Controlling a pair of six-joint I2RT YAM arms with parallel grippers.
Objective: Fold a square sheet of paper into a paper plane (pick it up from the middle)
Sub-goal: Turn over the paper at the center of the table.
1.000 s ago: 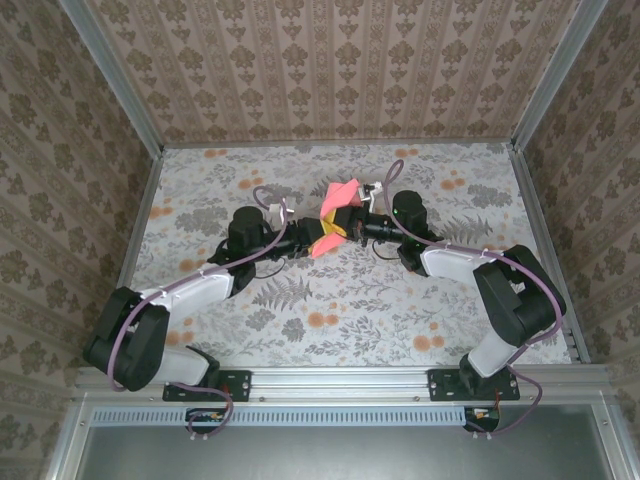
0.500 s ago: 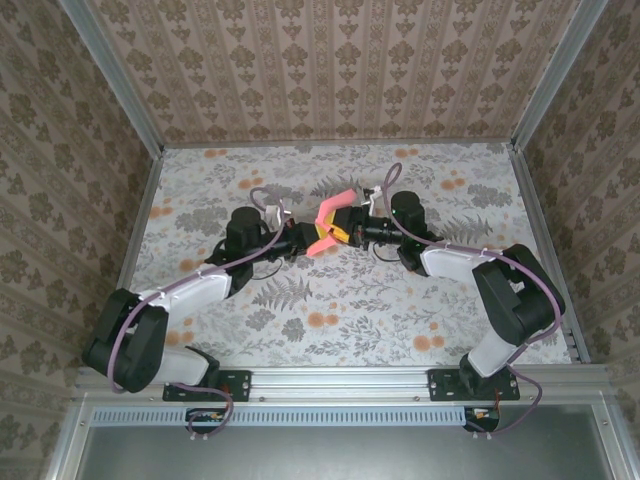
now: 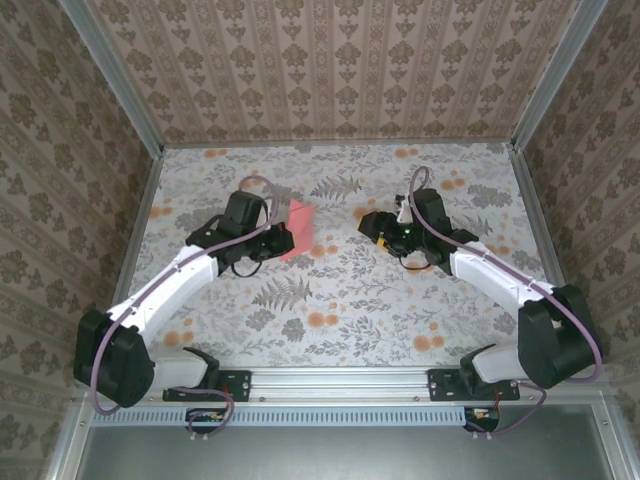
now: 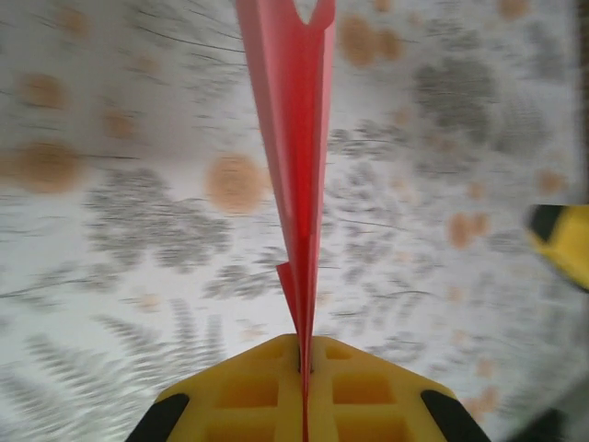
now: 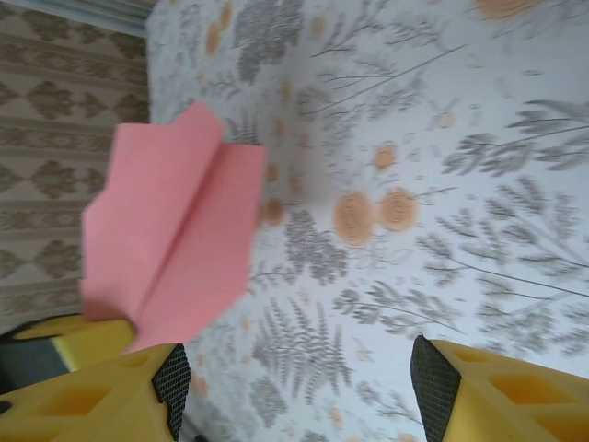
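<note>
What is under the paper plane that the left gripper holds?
The floral-print table shows around the paper plane, which the left gripper clamps edge-on. The patch directly beneath the paper is covered in the top view.

Floral tabletop (image 3: 340, 300); damask walls (image 3: 340, 60) (brown) around.

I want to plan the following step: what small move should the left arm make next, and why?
Probably lower the paper plane to the table and open. The left gripper pinches it edge-on, its folds look finished, and the right gripper is open, apart.
</note>
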